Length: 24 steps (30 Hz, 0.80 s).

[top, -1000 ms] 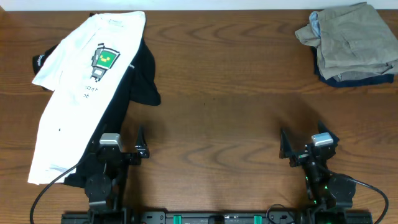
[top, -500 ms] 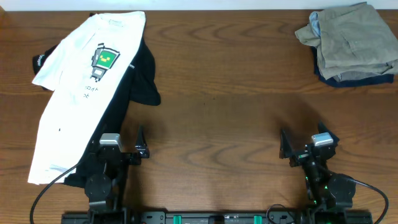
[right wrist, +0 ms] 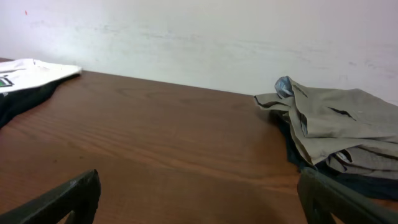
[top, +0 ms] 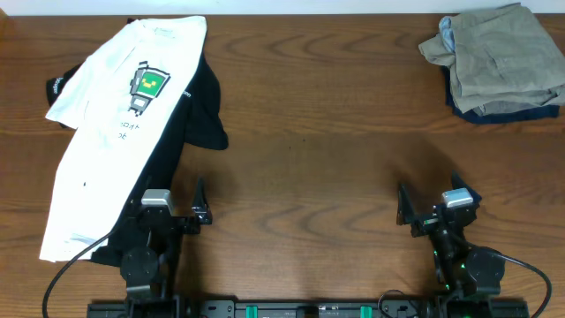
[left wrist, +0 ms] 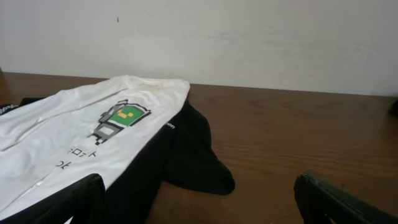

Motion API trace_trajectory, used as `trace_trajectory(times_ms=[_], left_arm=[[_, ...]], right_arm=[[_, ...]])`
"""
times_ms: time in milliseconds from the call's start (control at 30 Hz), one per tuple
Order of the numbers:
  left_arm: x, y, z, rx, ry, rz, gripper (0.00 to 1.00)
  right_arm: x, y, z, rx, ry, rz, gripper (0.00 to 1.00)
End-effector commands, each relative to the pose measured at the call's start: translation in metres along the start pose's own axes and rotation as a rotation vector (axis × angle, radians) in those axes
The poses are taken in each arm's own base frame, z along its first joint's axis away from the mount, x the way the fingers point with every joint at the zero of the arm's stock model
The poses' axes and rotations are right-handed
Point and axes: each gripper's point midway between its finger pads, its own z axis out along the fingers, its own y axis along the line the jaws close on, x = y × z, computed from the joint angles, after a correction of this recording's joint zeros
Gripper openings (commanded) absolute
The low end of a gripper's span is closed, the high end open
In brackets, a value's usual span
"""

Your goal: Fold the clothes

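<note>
A large white T-shirt (top: 106,124) with a green-and-yellow pixel robot print lies spread at the table's left, on top of a black shirt (top: 199,110) whose sleeve sticks out to the right. Both show in the left wrist view, the white T-shirt (left wrist: 68,130) over the black shirt (left wrist: 186,155). My left gripper (top: 168,201) is open and empty near the front edge, its left finger by the white T-shirt's hem. My right gripper (top: 428,201) is open and empty at the front right, over bare wood (right wrist: 186,162).
A khaki-and-navy stack of garments (top: 494,62) sits at the back right corner, also in the right wrist view (right wrist: 336,134). A white wall stands behind the table's far edge. Bare wooden tabletop (top: 309,150) lies between the shirts and the stack.
</note>
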Motion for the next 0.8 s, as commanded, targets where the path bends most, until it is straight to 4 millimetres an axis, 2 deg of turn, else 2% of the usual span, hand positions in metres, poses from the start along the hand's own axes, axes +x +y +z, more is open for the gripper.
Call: trace_trajectory(times_ms=[0,767], left_arm=[[0.0139,-0.0021,0.0004,0.014,0.043,0.007,0.98],[0.0139,-0.0021,0.0004,0.014,0.043,0.007,0.98]], right_arm=[[0.0009,0.0014,-0.0001,-0.004,0.002,-0.012,0.99],[-0.0011,-0.0031,-0.0002,0.023,-0.005,-0.034,0.99]])
